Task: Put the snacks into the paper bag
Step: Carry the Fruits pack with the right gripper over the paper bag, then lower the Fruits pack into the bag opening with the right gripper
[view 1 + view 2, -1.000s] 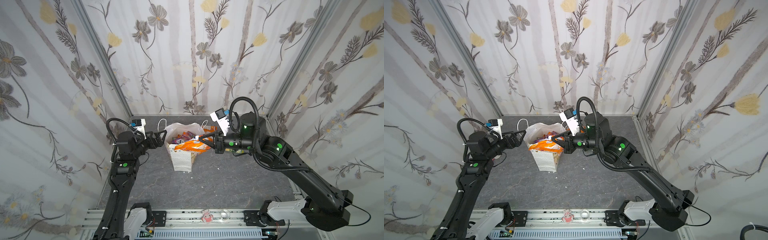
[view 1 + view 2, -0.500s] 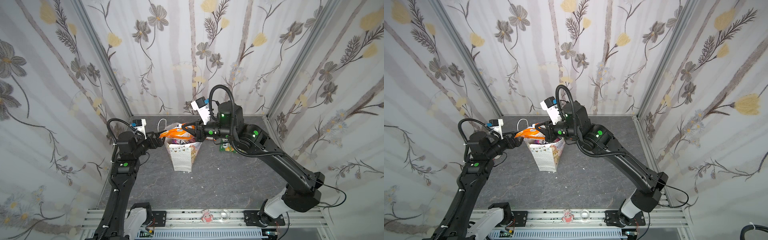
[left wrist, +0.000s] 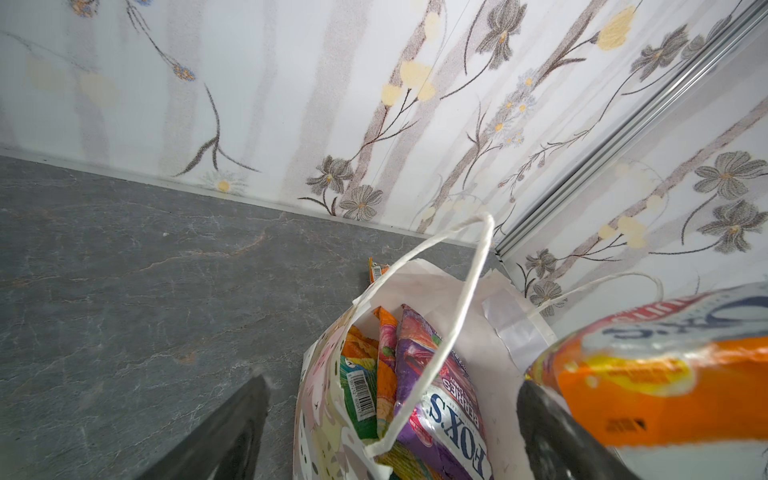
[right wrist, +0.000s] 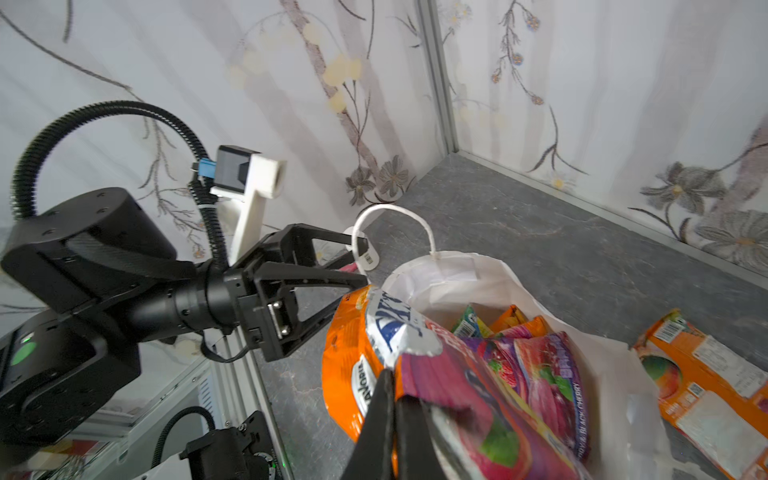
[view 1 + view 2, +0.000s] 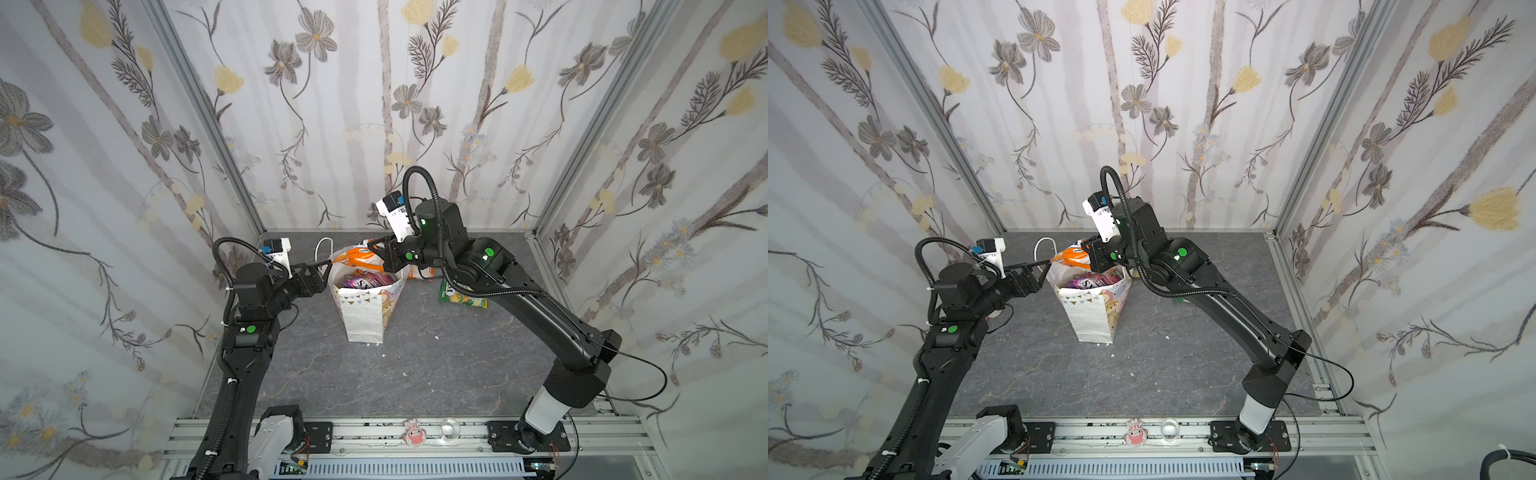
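We note the paper bag [image 5: 365,316] standing upright towards the back of the grey table [image 5: 415,374], mouth open. The right gripper [image 5: 376,251] reaches over to the mouth, jaws pressed together on the edge of an orange packet [image 5: 355,258]. The packet hangs over the bag's far rim; whether it touches the paper we cannot tell. The right wrist view settles the grip: its fingers [image 4: 376,424] pinch the packet's seam, with the silver FOX'S panel just beyond them. The left gripper [image 5: 322,266] sits at the side of the bag nearest its own arm. Both top views show it only as dark prongs by the rim. The left wrist view shows its fingers [image 3: 232,428] wide apart, holding nothing, with a cord handle [image 3: 465,309] and the near rim between them. That view also looks into the bag: a purple packet [image 3: 440,399] marked FOX'S stands on end, and a green packet [image 3: 355,374] with a barcode stands beside it. From above only the purple one shows. Outside the bag, a green and yellow packet [image 5: 461,297] lies flat under the right arm; in a top view the arm hides nearly all of it. A second orange packet [image 4: 706,386] lies flat just to the right of the bag, plain in the right wrist view and a sliver from above.
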Robot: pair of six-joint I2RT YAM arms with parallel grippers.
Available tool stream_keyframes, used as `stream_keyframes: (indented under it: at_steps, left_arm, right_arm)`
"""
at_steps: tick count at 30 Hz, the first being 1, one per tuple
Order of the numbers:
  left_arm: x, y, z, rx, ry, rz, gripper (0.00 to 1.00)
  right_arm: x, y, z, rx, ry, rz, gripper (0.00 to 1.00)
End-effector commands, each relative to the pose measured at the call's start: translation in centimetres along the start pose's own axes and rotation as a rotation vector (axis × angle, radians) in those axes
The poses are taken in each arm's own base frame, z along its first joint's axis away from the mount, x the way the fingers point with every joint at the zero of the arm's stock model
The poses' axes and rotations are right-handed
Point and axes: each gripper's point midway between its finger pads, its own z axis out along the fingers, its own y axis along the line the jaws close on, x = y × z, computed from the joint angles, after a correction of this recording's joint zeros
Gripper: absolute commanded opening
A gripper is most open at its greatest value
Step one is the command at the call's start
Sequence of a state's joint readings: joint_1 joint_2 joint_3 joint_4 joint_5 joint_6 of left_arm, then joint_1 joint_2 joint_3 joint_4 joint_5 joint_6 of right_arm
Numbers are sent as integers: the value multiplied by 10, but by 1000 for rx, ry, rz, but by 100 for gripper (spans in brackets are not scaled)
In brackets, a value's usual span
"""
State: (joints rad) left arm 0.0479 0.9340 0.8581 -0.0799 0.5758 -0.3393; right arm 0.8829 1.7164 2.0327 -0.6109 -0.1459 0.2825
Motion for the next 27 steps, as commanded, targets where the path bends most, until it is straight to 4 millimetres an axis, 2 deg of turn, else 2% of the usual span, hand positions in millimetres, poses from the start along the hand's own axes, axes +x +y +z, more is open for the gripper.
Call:
stream_keyframes:
  at_steps: [1,5,10,16,27]
  left_arm:
    - [-6,0,0,0,-18,9,93]
    - [-7,-1,-1,1,-24,12,93]
    - [-7,-2,0,11,-26,9,93]
    - [-6,0,0,9,-23,7,93]
    - [-11,3,-3,-11,-39,17,93]
  right_arm:
    - [-7,-6,2,33,-26,-30,0]
    - [-6,-10,8,49,-20,-41,0]
    - [-3,-28,18,144,-3,-64,0]
    - [1,-39,29,201,12,-98,0]
    - [9,-46,46,281,19,-174,0]
